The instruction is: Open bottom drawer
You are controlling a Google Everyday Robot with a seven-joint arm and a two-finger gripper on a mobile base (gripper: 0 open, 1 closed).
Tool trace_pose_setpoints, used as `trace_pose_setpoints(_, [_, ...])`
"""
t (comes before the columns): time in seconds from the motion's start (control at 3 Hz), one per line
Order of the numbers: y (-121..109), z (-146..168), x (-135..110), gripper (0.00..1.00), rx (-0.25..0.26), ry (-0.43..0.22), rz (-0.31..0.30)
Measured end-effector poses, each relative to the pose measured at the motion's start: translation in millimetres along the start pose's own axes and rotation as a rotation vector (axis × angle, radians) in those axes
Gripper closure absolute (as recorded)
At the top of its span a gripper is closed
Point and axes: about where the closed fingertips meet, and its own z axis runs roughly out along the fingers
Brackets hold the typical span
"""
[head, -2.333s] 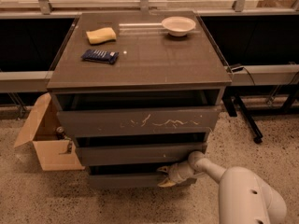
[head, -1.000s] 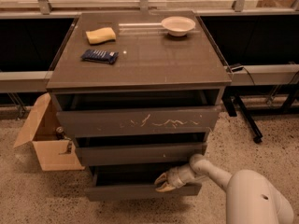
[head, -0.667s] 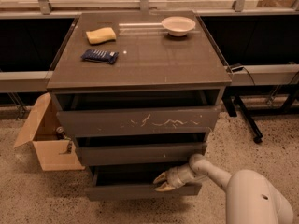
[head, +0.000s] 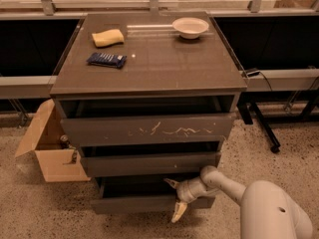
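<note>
Drawer point(head: 139, 204): lowest of three in the cabinet, sitting just above the floor. Its plain front is standing slightly forward of the one above, with a dark gap showing over its top edge. I am reading it as partly open.
Gripper point(head: 173, 200): hanging at the drawer's front, right of centre. Jaws spread wide, one finger reaching over the top edge, the other pointing down across the panel. I cannot tell whether either is touching.
Arm point(head: 227, 183): reaching in low from the lower right.
Step in hand: I am judging this as the release, the outward pull done.
Handling: I am planning to back the open gripper away from the drawer. The open fingers are still close, so any sideways drift could knock the drawer. The upper finger should be lifting clear of the edge.
Middle drawer point(head: 149, 164): plain front, directly above.
Top drawer point(head: 149, 129): widest front, carrying white scratches.
Cabinet top point(head: 164, 68): bearing a yellow sponge point(head: 107, 37), a blue packet point(head: 106, 59) and a white bowl point(head: 190, 27) — all well back from the front edge.
Cardboard box point(head: 50, 156): open, standing beside the cabinet's left side — away from the drawer's path.
</note>
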Motion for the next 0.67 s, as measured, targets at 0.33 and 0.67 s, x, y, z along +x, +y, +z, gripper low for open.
trace_pose_setpoints(0.33, [15,9,-3,0.00,-0.035,-0.009,0.026])
trace_pose_setpoints(0.67, [38,18,-1,0.04,-0.086,-0.022,0.086])
